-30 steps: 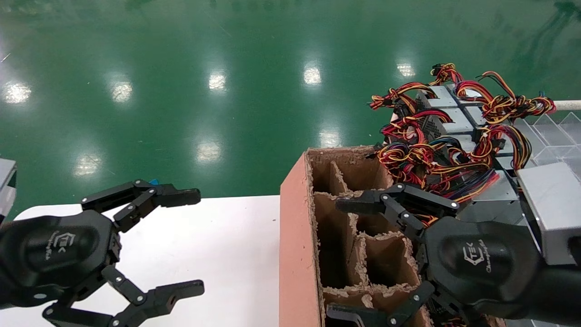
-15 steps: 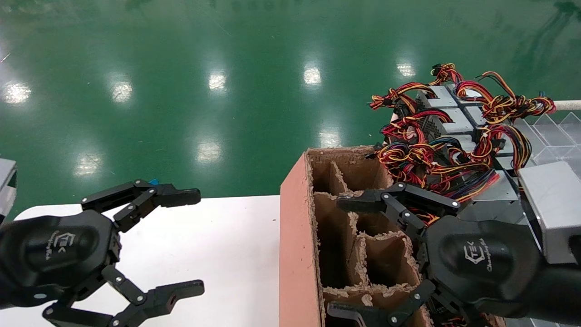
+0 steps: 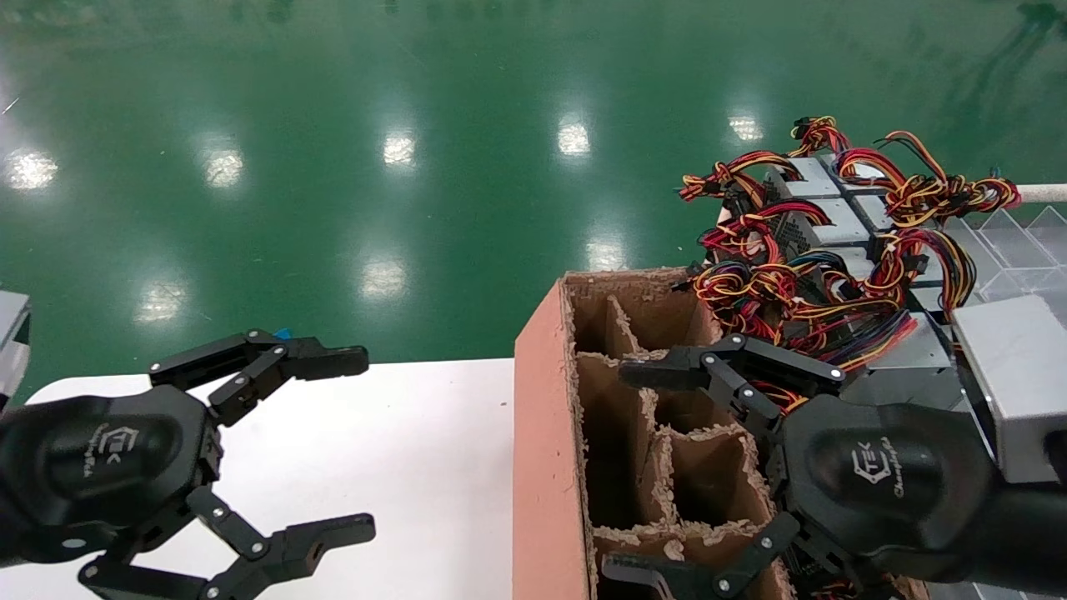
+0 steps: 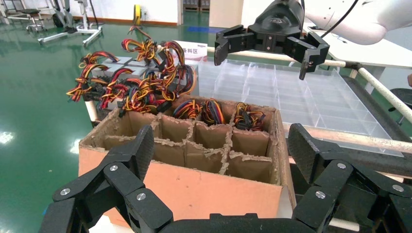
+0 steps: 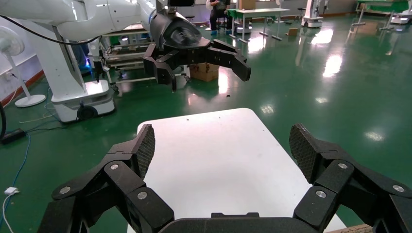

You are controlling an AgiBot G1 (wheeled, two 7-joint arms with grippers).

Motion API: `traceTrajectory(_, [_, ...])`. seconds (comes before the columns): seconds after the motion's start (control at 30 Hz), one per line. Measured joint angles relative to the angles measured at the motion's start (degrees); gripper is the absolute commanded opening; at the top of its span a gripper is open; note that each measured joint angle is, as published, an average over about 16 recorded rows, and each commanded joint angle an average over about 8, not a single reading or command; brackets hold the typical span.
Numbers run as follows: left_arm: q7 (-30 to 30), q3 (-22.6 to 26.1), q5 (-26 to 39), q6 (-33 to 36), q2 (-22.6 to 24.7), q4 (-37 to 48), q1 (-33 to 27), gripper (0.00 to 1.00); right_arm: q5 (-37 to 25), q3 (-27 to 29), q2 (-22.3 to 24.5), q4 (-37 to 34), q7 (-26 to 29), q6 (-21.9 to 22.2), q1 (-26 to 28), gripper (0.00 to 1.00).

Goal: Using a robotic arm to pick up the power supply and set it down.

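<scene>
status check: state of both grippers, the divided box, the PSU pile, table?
Left gripper: open, holding nothing, over the white table.
Right gripper: open, holding nothing, above the cardboard divided box.
Cardboard divided box: upright, open-topped; some far cells hold wire bundles, near cells look empty.
Power supplies: stacked beyond the box, wires tangled, none gripped.
Clear divider tray: looks empty.

**Glossy green floor, white surface, busy workshop behind**

A shiny green floor (image 3: pixel 400 108) fills the room and throws back bright patches of ceiling light. Up close sits a white surface (image 3: pixel 417 450) with rounded corners. Further back, a white standing fan (image 5: pixel 14 63) waits by the wall, a cardboard carton (image 5: pixel 204 71) rests on the floor, and tables (image 5: pixel 252 14) line the far end.
</scene>
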Motion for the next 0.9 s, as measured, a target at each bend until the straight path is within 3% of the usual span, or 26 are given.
traceTrajectory(0.9, [0.0,0.0,0.0,0.0,0.0,0.0,0.0,1.0,-0.01,0.0,0.0,-0.01,-0.01,0.0,0.01,1.0])
